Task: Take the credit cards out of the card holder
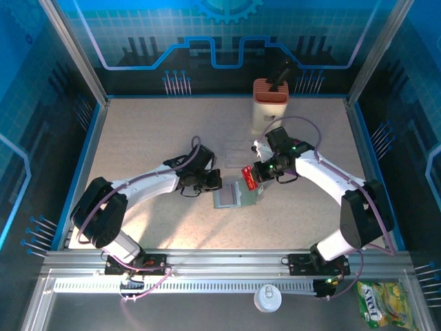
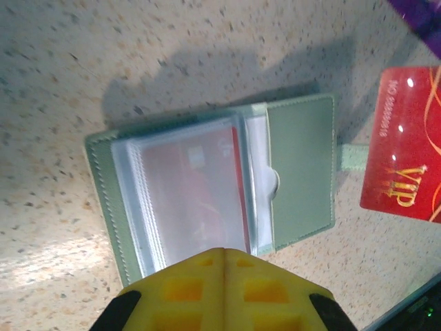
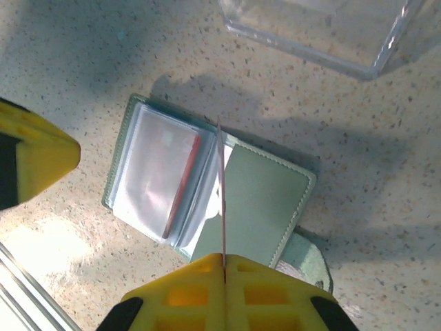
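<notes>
The card holder (image 1: 233, 197) lies open on the table, grey-green with clear plastic sleeves (image 2: 186, 193). A reddish card (image 3: 182, 186) still sits inside the sleeves. My right gripper (image 3: 224, 259) is shut on a red credit card (image 3: 221, 193), seen edge-on above the holder's plain panel (image 3: 265, 200). In the left wrist view this red card (image 2: 406, 146) shows gold "VIP" lettering and hangs to the right of the holder. My left gripper (image 2: 224, 252) is shut, with nothing visible between its yellow fingers; its tips sit over the holder's far left corner. From above, the left gripper (image 1: 212, 181) is at the holder's left and the right gripper (image 1: 258, 172) at its upper right.
A clear plastic tray (image 3: 324, 34) lies just beyond the holder. A tall orange-and-cream block (image 1: 269, 103) stands at the back. A purple wrapper corner (image 2: 422, 14) shows nearby. A white lid (image 1: 267, 298) and a yellow-green snack bag (image 1: 379, 303) lie off the table's front.
</notes>
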Robot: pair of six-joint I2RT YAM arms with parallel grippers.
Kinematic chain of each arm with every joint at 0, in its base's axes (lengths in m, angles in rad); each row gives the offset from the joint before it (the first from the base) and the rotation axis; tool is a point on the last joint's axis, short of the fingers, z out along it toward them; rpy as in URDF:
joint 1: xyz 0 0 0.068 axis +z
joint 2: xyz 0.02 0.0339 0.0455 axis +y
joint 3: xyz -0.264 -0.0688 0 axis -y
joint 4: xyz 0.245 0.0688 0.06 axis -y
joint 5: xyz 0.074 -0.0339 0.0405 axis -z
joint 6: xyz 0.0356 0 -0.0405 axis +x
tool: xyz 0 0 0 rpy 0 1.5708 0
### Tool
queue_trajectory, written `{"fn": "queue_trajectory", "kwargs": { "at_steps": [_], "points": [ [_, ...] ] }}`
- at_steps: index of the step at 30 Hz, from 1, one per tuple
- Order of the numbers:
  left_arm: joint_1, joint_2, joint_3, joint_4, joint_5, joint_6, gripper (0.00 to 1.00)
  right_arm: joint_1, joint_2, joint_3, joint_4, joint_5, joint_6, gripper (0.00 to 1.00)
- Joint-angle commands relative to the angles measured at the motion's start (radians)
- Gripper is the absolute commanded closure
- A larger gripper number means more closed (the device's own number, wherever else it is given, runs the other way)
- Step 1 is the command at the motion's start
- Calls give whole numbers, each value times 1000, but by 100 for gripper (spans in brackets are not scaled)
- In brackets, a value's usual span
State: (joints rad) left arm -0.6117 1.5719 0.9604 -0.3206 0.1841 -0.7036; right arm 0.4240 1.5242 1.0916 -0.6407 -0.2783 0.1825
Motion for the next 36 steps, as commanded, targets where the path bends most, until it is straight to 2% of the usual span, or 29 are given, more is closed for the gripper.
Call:
{"fn": "queue_trajectory", "kwargs": {
  "at_steps": [1, 6, 9, 17, 20, 27, 36],
  "points": [
    [33, -29, 35, -56, 39, 17, 97, -14, -3, 68, -55, 17, -63, 96],
    [62, -47, 47, -86, 36, 51, 96, -10, 10, 101, -34, -5, -143, 97],
    [80, -56, 43, -90, 42, 64, 96, -7, 21, 111, -32, 6, -246, 99],
    [88, -99, -13, -48, 26, 72, 96, 8, 94, 218, -117, 42, -662, 100],
    [89, -110, -31, -38, 39, 71, 96, 22, 149, 285, -163, 78, -761, 100],
    [101, -127, -48, -47, 37, 94, 96, 38, 321, 478, -253, 141, -901, 100],
    [121, -105, -36, -42, 39, 99, 96, 27, 529, 744, -370, 164, -1038, 100]
  ]
}}
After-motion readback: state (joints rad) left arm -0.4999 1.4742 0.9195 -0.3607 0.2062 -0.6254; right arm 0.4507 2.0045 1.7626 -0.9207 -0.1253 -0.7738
